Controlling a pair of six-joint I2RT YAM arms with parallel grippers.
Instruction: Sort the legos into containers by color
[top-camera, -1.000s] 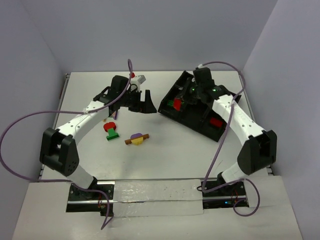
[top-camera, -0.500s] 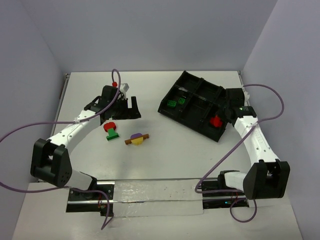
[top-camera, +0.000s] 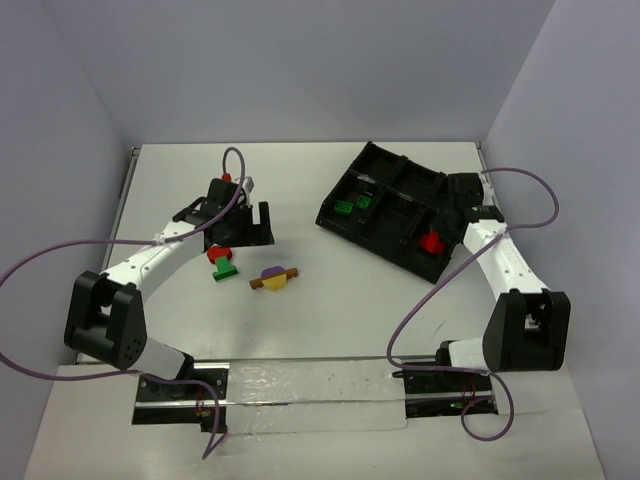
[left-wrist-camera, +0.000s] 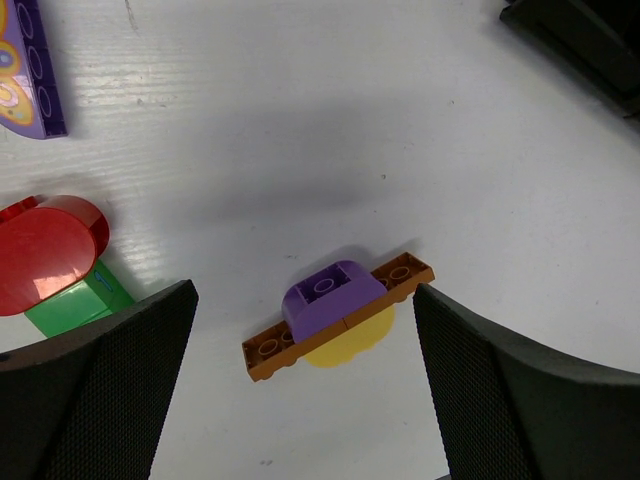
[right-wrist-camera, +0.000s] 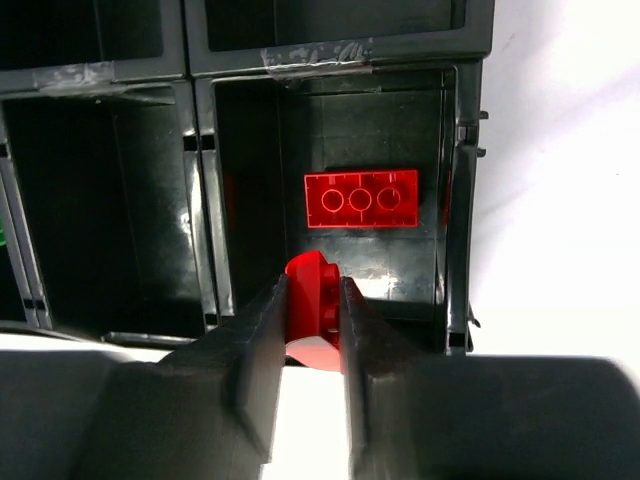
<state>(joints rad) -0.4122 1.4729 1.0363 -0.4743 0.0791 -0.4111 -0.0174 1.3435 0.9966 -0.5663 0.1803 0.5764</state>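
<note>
Pinching one red lego (right-wrist-camera: 312, 292); another binned.

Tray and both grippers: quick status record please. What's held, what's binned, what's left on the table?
right gripper: shut on red lego, at the tray bin holding a red brick
left gripper: open, above purple-brown-yellow cluster
another bin: green legos
also on table: red-green cluster, purple piece

A white counter (top-camera: 350, 320) is closed in by three plain, pale bluish walls: a back wall (top-camera: 300, 70), a left wall (top-camera: 50, 120) and a right wall (top-camera: 590, 150). A shiny clear strip (top-camera: 310, 385) is stuck along its near edge. Soft grey shadows are cast on it.
</note>
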